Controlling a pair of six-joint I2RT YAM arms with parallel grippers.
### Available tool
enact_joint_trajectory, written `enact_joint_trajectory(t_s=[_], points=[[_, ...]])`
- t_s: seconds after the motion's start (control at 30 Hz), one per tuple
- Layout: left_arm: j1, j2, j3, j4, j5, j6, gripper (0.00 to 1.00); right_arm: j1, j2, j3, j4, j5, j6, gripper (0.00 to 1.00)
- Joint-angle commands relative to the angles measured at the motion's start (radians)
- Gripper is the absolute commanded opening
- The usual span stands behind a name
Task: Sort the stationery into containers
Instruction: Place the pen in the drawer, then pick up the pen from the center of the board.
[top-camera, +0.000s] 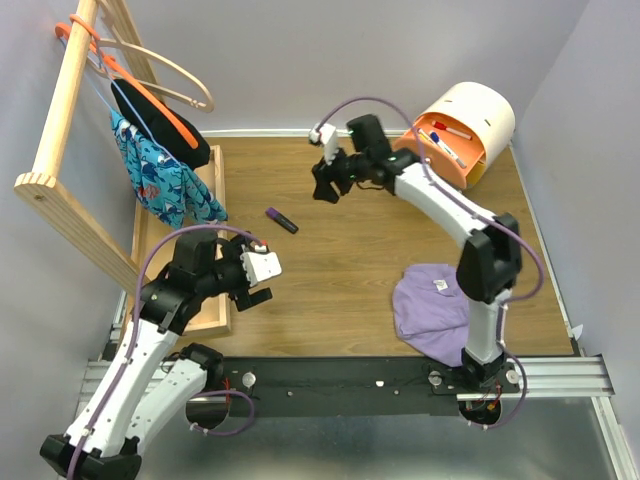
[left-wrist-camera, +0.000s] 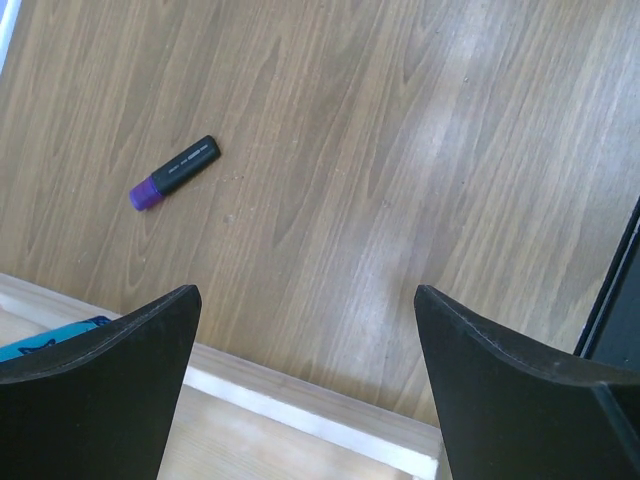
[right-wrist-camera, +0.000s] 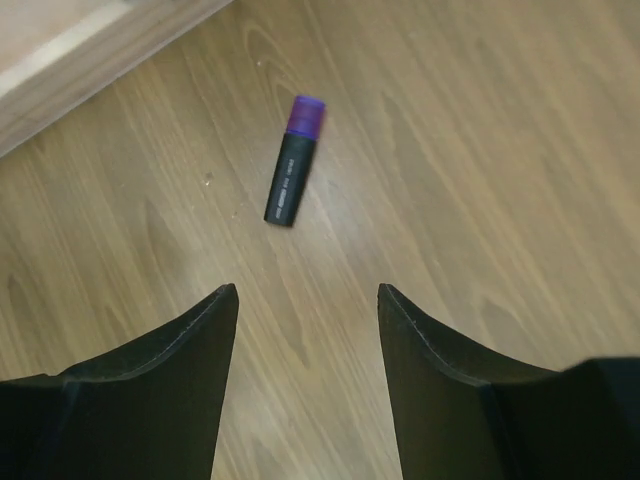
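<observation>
Brown wood table (top-camera: 350, 290) fills the top view. The right gripper (top-camera: 326, 186) hangs with fingers apart, holding nothing. The purple marker (top-camera: 281, 220) lies near it, toward the left gripper (top-camera: 258, 290), which is spread wide too. Off to the right gripper's other side sits the orange drawer (top-camera: 470, 172) with pens (top-camera: 450, 142) inside.

Left wrist view: the marker (left-wrist-camera: 175, 172) lies ahead, left of the wide fingers.

Right wrist view: the marker (right-wrist-camera: 294, 173) lies just ahead of the gap.

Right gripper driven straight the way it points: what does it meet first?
Likely bare table just short of the purple-capped marker, which lies ahead of the open right gripper; depth is unclear, so possibly the marker itself.
</observation>
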Motion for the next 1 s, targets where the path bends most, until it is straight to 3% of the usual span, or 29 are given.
enact_joint_trajectory(t_s=[0.0,0.27,0.77,0.97], points=[[0.002,-0.067,-0.039,0.057,0.036,-0.101,0.95,0.054,0.213,0.100,0.063,0.006,0.080,0.63],[0.037,-0.067,-0.023,0.071,0.029,-0.171,0.93,0.152,0.431,0.310,0.108,0.109,0.099,0.64],[0.072,-0.044,-0.020,0.138,0.027,-0.240,0.94,0.215,0.591,0.364,0.148,0.261,0.097,0.65],[0.077,-0.026,-0.020,0.163,0.027,-0.246,0.94,0.216,0.606,0.341,0.131,0.299,0.097,0.50]])
